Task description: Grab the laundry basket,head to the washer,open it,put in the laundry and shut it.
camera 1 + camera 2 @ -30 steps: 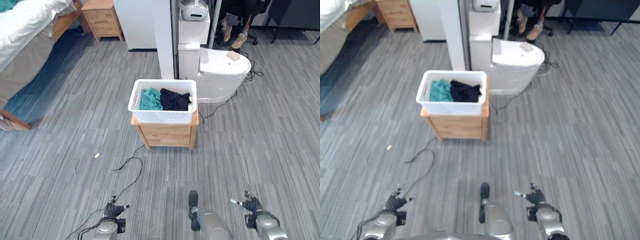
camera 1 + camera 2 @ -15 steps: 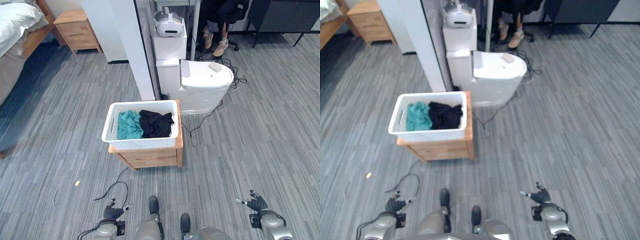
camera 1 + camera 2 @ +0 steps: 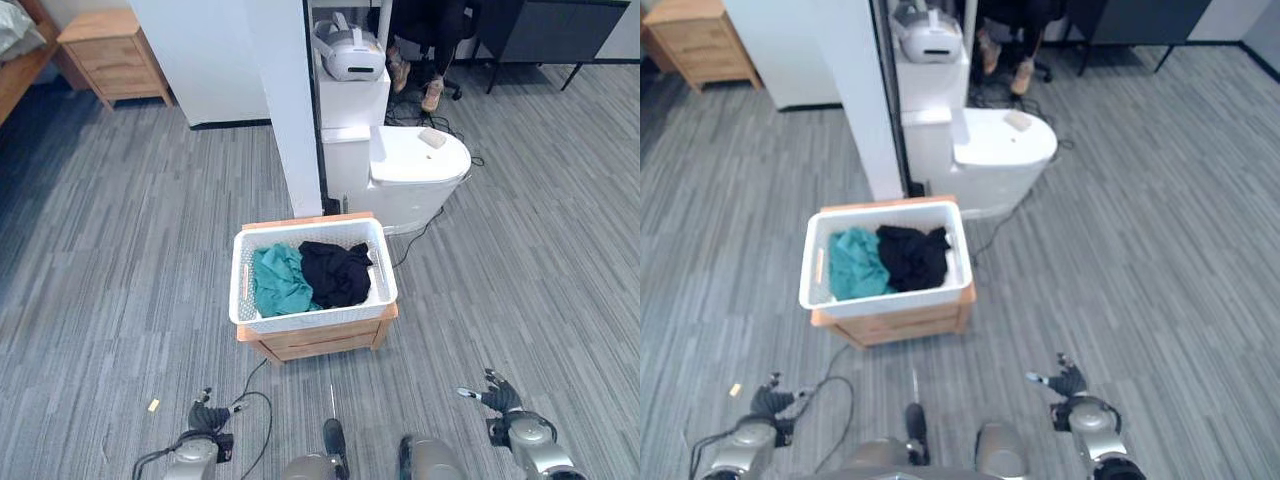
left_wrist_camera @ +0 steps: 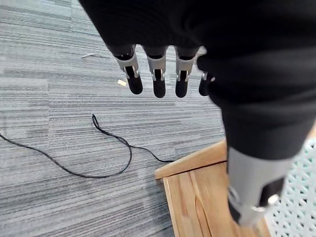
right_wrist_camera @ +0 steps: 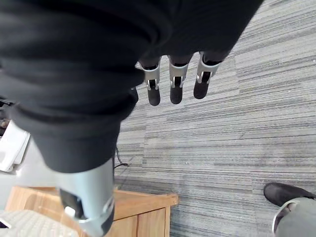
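We are near the laundry basket (image 3: 313,318) (on a wooden stand (image 3: 320,343)), left hand (image 4: 158,74) and right hand (image 5: 175,81) loose and empty, so grabbing probably comes next.

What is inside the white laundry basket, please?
The white laundry basket holds two clothes: a teal garment toward the robot's left and a black garment toward its right, touching each other. Anything lying beneath them is covered and cannot be seen.
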Motion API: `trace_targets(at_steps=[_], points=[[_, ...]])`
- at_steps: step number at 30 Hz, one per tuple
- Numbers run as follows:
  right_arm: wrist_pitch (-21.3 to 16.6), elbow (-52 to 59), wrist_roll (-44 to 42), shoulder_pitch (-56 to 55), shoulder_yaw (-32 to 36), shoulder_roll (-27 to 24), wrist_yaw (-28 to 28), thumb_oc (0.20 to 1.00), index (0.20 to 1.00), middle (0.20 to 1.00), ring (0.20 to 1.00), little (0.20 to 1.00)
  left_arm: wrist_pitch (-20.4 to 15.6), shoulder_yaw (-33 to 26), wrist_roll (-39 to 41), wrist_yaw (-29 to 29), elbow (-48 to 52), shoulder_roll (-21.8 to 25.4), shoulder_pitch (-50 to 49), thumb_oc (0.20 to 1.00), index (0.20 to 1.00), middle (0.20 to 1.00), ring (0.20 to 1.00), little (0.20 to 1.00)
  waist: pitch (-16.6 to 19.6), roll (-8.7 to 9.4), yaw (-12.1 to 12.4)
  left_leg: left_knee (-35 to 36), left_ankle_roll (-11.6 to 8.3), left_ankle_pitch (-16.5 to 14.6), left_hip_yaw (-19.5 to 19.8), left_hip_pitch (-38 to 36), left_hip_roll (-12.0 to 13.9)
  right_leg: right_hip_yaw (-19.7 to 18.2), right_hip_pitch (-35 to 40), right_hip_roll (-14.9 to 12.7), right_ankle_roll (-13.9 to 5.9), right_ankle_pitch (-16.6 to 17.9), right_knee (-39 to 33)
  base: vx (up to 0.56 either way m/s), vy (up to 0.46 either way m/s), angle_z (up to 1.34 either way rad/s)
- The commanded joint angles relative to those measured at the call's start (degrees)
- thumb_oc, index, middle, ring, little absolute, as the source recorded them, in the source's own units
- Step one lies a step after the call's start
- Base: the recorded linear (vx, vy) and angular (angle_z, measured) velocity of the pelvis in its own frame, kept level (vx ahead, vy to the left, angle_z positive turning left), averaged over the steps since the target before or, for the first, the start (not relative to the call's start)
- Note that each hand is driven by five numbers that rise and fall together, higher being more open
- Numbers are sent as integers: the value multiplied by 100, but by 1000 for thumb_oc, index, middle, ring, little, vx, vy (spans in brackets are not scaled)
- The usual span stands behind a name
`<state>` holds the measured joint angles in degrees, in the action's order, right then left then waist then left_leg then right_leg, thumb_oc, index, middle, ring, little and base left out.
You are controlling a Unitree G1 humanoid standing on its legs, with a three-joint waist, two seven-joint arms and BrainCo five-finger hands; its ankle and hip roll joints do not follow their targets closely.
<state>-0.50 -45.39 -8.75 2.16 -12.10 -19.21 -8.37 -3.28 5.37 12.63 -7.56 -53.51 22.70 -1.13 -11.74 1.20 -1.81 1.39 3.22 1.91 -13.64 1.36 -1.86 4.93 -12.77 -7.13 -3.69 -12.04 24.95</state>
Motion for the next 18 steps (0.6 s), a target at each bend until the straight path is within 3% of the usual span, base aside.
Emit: trace_targets(at_steps=[1, 6, 13, 18], points=[[-170, 24, 174, 183, -60, -227, -31, 1000, 1000, 1000, 1000, 1000, -88, -186, -45, -171, -21, 67, -93, 1000, 1000, 1000, 1000, 1000, -105, 142, -54, -806, -233, -714, 275, 107, 245, 330, 279, 218, -246, 812, -1062, 175, -114, -12], [-215, 611, 404, 120, -107, -431, -50, 1000, 1000, 1000, 1000, 1000, -236, -320, 29, -203, 493, 104, -215, 1000, 1000, 1000, 1000, 1000, -56, 217, -5, -884, -329, -760, 396, 77, 197, 265, 613, 305, -156, 802, -1615, 126, -104, 34], [-226, 1368, 415, 557, -323, -686, 1, 1000, 1000, 1000, 1000, 1000, -340, -460, 171, -383, 1061, 284, 39, 1000, 1000, 1000, 1000, 1000, 12, 102, 54, -611, -465, -655, 466, 7, 238, 400, 905, 389, -92, 830, -2130, 69, -38, 11], [-224, 1452, 316, 1132, -658, -601, -70, 1000, 1000, 1000, 1000, 1000, -323, -326, 94, -584, 936, 485, 549, 1000, 1000, 1000, 1000, 1000, -21, 71, 53, -413, -490, -534, 437, 108, 234, 375, 804, 414, -113, 928, -2303, -14, 6, 2]])
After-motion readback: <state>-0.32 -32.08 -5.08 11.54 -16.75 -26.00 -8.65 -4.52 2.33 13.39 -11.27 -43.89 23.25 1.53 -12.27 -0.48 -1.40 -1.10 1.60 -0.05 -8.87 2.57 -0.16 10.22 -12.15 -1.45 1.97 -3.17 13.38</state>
